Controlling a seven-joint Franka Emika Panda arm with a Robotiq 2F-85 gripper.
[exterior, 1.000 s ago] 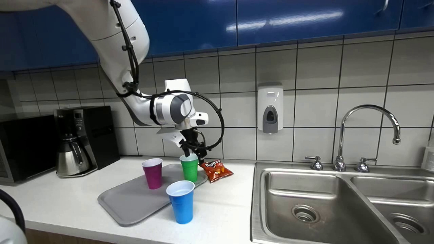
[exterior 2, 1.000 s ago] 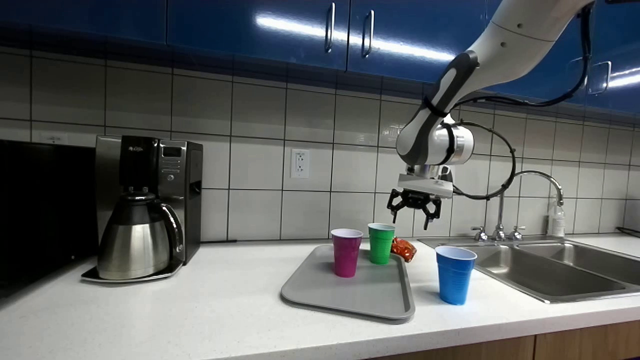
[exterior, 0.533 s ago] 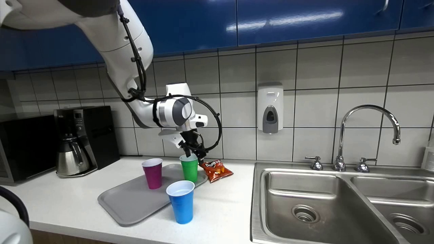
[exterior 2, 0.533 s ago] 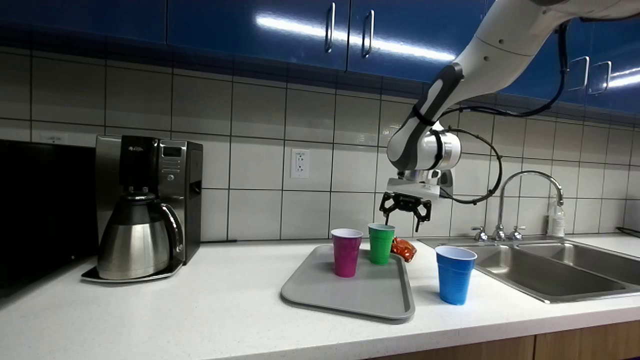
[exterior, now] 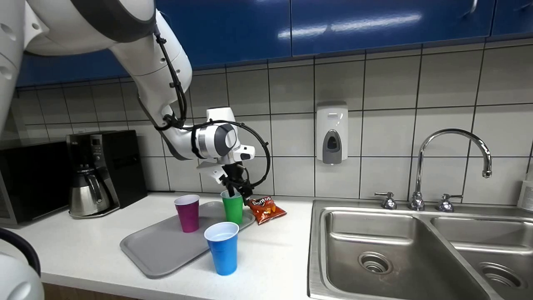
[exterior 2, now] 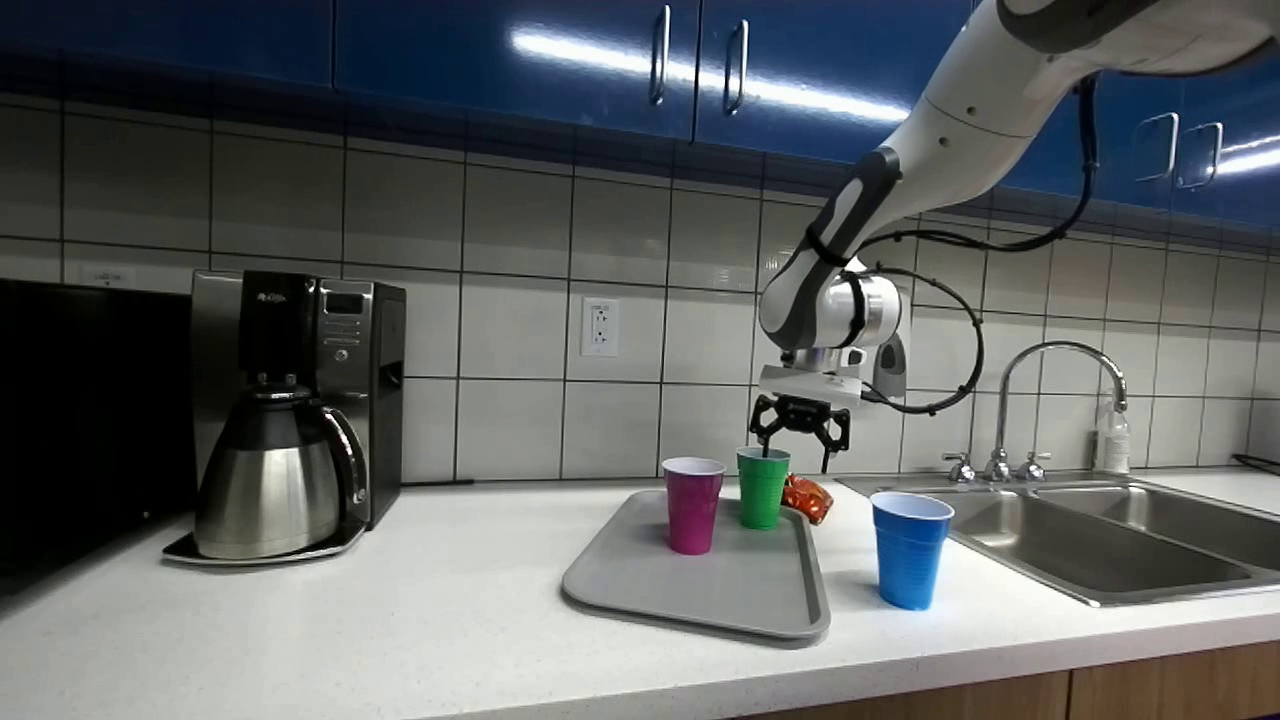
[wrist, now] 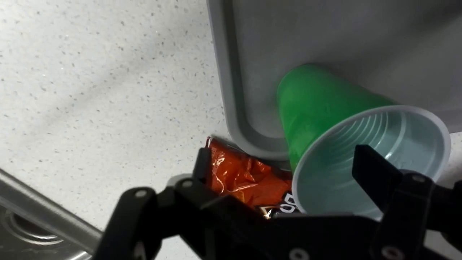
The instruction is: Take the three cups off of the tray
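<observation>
In an exterior view we find the end effector (exterior 2: 796, 463) right of centre, its jaws spread wide near the top of the green cup (exterior 2: 762, 497). In the wrist view one black finger overlaps that cup's open mouth at lower right; we cannot tell whether it dips inside. The opposite finger shows left of the cup, against the edge of a red Doritos bag (wrist: 245, 178). The green cup and the purple cup (exterior 2: 692, 512) both stand upright on the grey tray (exterior 2: 700, 595). In both exterior views we see the blue cup (exterior 2: 908, 558) off the tray, upright on the white tabletop (exterior 2: 400, 640), with the sink (exterior: 316, 250) toward the right of the frame. At left, a steel coffee pot (exterior 2: 268, 505) sits in a coffee maker (exterior 2: 345, 378).
</observation>
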